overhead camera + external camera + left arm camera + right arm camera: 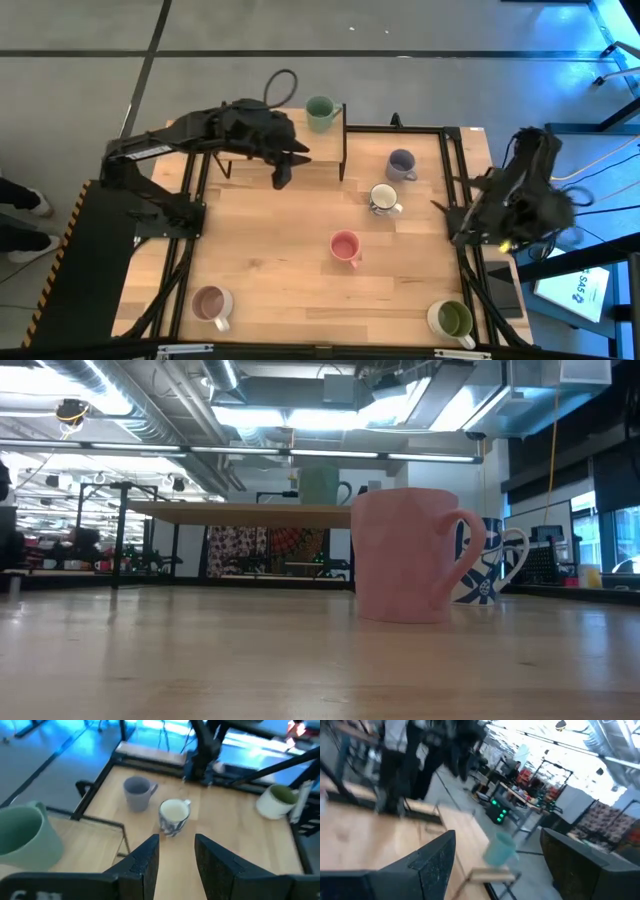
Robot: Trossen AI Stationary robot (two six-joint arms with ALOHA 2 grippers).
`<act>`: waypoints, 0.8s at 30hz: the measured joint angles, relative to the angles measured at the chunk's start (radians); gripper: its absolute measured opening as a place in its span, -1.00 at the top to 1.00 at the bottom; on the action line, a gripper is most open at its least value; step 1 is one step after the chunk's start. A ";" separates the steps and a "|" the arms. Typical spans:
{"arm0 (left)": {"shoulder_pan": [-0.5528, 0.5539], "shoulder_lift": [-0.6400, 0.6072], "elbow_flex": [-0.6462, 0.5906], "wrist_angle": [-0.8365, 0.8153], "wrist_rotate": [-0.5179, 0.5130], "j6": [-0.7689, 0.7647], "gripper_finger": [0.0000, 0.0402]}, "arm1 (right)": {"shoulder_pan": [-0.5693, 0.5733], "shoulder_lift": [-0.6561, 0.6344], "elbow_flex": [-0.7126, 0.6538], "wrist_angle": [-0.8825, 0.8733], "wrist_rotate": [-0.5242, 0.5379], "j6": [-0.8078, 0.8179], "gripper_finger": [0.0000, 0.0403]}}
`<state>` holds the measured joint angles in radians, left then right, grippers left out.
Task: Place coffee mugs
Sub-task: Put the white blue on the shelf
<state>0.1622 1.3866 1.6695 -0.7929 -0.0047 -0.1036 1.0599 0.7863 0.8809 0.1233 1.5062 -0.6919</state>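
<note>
Green mug [320, 485] half-hidden, patterned mug [490, 565] occluded

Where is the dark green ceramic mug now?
In the high view, the dark green ceramic mug stands on the raised wooden shelf at the table's far edge, right of the left hand.

Left hand [290, 168] open; right hand [452, 222] open, idle.

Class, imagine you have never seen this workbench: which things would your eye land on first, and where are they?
The pink mug fills the low view, standing mid-table with the blue-patterned mug just behind it. A green mug sits on the raised shelf at the far edge, beside the left tool, which is open and empty. The right tool waits open at the table's right edge.
</note>
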 joint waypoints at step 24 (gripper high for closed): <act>-0.069 -0.155 0.001 -0.001 0.002 -0.028 0.41 | -0.300 0.394 0.794 -0.455 -0.904 -0.125 -0.06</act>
<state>0.0932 1.2317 1.6703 -0.7940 -0.0023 -0.1318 0.7603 1.1799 1.6750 -0.3322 0.6026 -0.8165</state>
